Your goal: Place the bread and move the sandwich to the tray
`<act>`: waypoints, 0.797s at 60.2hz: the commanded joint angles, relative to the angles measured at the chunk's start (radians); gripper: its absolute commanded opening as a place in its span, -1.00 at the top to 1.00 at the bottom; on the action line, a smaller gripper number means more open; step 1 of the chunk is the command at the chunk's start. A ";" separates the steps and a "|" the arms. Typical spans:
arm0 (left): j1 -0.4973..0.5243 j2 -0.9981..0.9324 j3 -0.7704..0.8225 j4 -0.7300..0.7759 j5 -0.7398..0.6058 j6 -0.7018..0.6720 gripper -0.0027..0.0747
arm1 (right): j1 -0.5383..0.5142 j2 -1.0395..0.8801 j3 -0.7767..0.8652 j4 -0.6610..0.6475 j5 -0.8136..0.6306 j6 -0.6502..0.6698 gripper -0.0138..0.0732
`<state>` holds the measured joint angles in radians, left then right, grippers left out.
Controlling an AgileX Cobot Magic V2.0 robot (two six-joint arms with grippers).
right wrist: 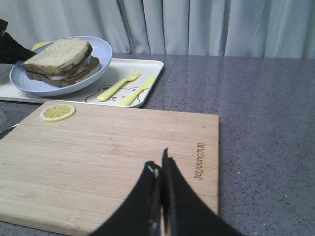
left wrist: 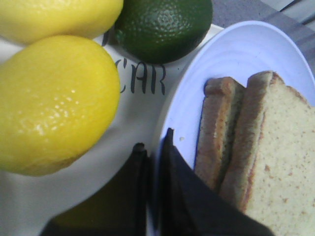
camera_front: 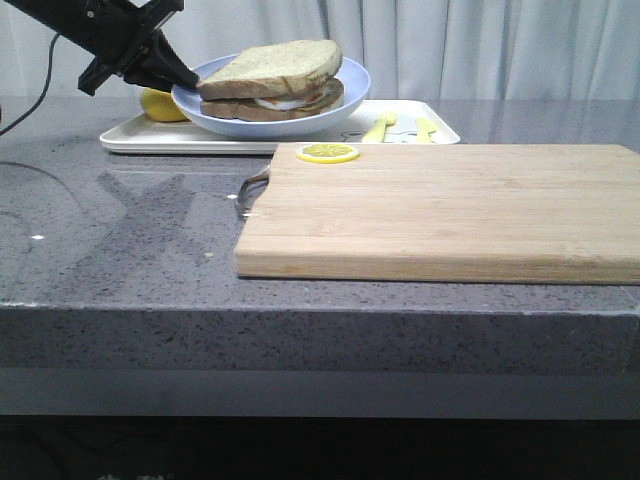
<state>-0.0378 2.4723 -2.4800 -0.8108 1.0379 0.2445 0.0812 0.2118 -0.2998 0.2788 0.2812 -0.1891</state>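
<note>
My left fingers (left wrist: pixel 153 147): pinched on the plate (left wrist: pixel 236 64) rim, holding it over the tray (camera_front: pixel 130 138).
My right fingers (right wrist: pixel 158 169): pressed together, nothing in them, above the cutting board (right wrist: pixel 108 157).
Hard to see: egg barely peeks out.
Sandwich (camera_front: pixel 272 80): on the plate, thick crusty bread (camera_front: pixel 275 66) on top.

Left arm (camera_front: pixel 95 25) reaching in from far left, angled down toward table; left gripper (camera_front: pixel 183 76) fingers pinched tight on plate rim. Right gripper (right wrist: pixel 158 169) hovering over near side, fingers pressed together, holding nothing
</note>
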 commanded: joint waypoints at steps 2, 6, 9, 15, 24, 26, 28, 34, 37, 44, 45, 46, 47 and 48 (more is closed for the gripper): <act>-0.008 -0.078 -0.042 -0.103 -0.057 -0.027 0.94 | 0.001 0.007 -0.026 0.009 -0.077 -0.001 0.86; -0.008 -0.078 -0.042 -0.098 -0.057 -0.027 0.83 | 0.001 0.007 -0.026 0.011 -0.078 -0.001 0.86; -0.008 -0.078 -0.042 -0.091 -0.055 -0.027 0.72 | 0.001 0.007 -0.026 0.013 -0.078 -0.001 0.86; -0.008 -0.078 -0.042 -0.082 -0.039 -0.027 0.44 | 0.001 0.007 -0.026 0.015 -0.078 -0.001 0.86; -0.006 -0.078 -0.042 -0.073 -0.017 -0.027 0.29 | 0.001 0.007 -0.026 0.015 -0.080 -0.001 0.86; 0.000 -0.078 -0.044 -0.073 -0.010 -0.027 0.29 | 0.001 0.007 -0.026 0.015 -0.080 -0.001 0.86; 0.008 -0.078 -0.049 -0.073 0.002 -0.027 0.29 | 0.001 0.007 -0.026 0.015 -0.079 -0.001 0.86; 0.029 -0.084 -0.073 -0.073 0.051 -0.027 0.30 | 0.001 0.007 -0.026 0.015 -0.079 -0.001 0.86; 0.044 -0.086 -0.099 -0.073 0.091 -0.027 0.30 | 0.001 0.007 -0.026 0.015 -0.079 -0.001 0.86; 0.063 -0.086 -0.171 -0.073 0.172 -0.027 0.30 | 0.001 0.007 -0.026 0.015 -0.078 -0.001 0.86; 0.065 -0.086 -0.181 -0.073 0.181 -0.027 0.31 | 0.001 0.007 -0.026 0.015 -0.077 -0.001 0.86; 0.068 -0.086 -0.197 -0.073 0.194 -0.027 0.32 | 0.001 0.007 -0.026 0.015 -0.076 -0.001 0.86; 0.071 -0.086 -0.212 -0.073 0.207 -0.027 0.34 | 0.001 0.007 -0.026 0.015 -0.076 -0.001 0.86; 0.073 -0.086 -0.221 -0.073 0.214 -0.027 0.36 | 0.001 0.007 -0.026 0.015 -0.076 -0.001 0.86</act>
<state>0.0245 2.4723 -2.6197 -0.8235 1.2179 0.2234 0.0812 0.2118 -0.2998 0.2844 0.2812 -0.1891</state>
